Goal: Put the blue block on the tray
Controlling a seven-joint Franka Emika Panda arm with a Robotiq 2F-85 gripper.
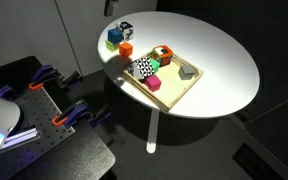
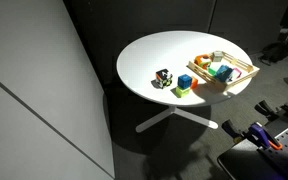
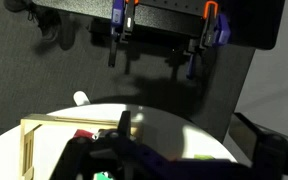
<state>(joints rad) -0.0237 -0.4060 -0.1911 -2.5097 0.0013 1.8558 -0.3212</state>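
The blue block (image 1: 115,36) sits on the round white table (image 1: 224,60), outside the tray and near its far corner; it also shows in an exterior view (image 2: 185,82). The light wooden tray (image 1: 189,88) holds several coloured blocks; it also shows in an exterior view (image 2: 246,68) and the wrist view (image 3: 29,140). My gripper (image 3: 134,155) shows in the wrist view, as a dark blurred shape low in the frame, above the table and well clear of it. Its jaws are too dark to read. It is also seen in an exterior view.
An orange block (image 1: 126,48) and a small black-and-white object (image 1: 124,27) lie beside the blue block. A checkered block (image 1: 142,68) and a grey piece (image 1: 187,71) are on the tray. Dark equipment with orange clamps (image 1: 54,105) stands beside the table.
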